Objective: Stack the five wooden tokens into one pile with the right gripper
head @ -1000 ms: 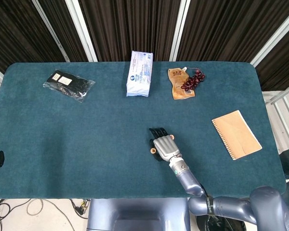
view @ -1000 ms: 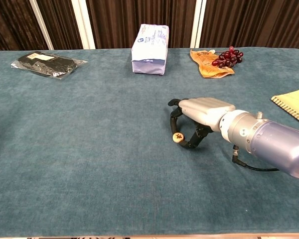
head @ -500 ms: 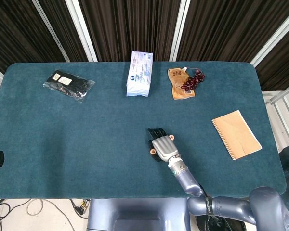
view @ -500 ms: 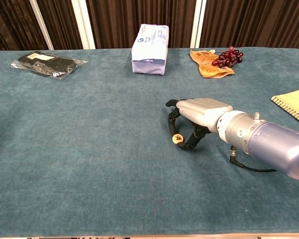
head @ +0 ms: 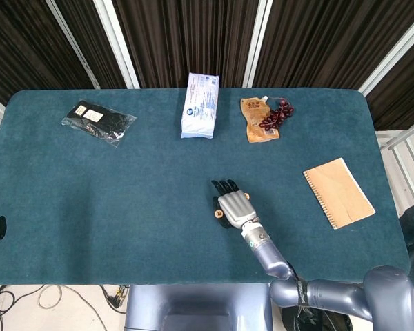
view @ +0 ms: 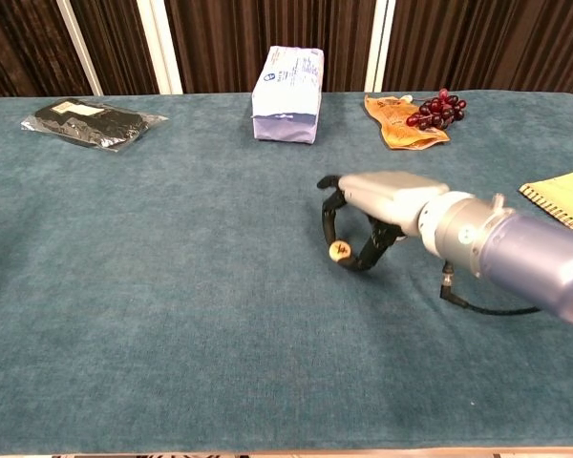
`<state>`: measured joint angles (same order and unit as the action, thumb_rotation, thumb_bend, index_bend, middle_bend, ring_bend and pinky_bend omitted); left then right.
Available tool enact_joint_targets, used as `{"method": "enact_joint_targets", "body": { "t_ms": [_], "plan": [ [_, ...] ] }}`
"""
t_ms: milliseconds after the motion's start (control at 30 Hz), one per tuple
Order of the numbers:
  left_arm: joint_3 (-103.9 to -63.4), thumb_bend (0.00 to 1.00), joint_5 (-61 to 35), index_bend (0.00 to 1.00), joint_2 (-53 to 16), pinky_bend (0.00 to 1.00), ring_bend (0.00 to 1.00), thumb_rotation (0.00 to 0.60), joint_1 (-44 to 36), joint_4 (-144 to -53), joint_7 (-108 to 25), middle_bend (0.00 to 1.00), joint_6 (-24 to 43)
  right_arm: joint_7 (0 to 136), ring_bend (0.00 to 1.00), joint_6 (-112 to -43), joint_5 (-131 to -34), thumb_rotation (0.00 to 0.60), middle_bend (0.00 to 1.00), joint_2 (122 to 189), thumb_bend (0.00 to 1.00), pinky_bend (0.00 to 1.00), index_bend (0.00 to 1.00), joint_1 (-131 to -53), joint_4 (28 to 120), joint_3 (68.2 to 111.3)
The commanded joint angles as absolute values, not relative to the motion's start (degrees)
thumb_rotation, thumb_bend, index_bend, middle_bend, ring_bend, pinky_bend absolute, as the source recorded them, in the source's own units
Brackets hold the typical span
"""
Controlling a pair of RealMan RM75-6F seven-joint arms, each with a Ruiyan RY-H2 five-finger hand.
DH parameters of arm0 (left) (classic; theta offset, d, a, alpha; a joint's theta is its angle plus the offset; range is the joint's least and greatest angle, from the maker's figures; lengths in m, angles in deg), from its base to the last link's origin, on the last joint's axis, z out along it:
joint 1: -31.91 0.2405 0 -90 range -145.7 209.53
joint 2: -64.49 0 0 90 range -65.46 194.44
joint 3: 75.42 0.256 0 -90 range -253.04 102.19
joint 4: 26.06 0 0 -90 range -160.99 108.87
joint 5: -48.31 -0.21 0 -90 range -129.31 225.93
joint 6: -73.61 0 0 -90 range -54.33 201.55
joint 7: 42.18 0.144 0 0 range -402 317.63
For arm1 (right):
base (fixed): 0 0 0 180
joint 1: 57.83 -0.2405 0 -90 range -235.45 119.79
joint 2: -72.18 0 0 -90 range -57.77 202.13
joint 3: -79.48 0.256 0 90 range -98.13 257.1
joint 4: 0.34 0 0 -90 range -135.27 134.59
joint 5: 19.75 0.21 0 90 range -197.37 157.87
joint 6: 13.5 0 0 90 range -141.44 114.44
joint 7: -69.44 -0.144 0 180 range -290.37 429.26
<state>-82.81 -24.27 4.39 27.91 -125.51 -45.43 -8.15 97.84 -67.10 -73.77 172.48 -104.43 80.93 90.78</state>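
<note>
Right hand (view: 363, 224) pinches one wooden token (view: 339, 251) off the table (view: 172, 286); another token (head: 246, 197) at its 3 o'clock. Advise centring before release.

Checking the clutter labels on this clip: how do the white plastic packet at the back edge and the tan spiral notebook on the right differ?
The white plastic packet with blue print is puffy and thick, while the tan spiral-bound notebook lies thin and flat. The packet sits at the far middle of the teal table; the notebook lies near the right edge. The packet runs nearly straight front to back, the notebook is skewed. Both are rectangular, and neither is touched by a hand.
</note>
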Motion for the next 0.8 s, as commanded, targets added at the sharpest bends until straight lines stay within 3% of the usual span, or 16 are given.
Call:
{"method": "enact_joint_targets", "body": {
  "t_ms": [33, 300, 800],
  "plan": [
    [-82.8, 0.48, -24.3, 0.15, 4.4, 0.00, 0.00, 0.600, 27.9, -125.5, -45.4, 0.00, -8.2, 98.4, 0.00, -66.7, -72.4, 0.600, 0.00, 170.0, 0.42, 0.00, 0.55, -105.0, 83.4, 92.1],
    [-82.8, 0.48, -24.3, 0.15, 4.4, 0.00, 0.00, 0.600, 27.9, -125.6, -45.3, 0.00, -8.2, 100.2, 0.00, -65.9, -64.5, 0.600, 0.00, 163.6, 0.42, 0.00, 0.55, -106.6, 85.8, 96.4],
    [-83.0, 0.48, -24.1, 0.15, 4.4, 0.00, 0.00, 0.600, 27.9, -125.6, -45.5, 0.00, -8.3, 99.6, 0.00, -66.4, -61.4, 0.600, 0.00, 163.0, 0.42, 0.00, 0.55, -106.9, 83.6, 93.3]
  ]
}}
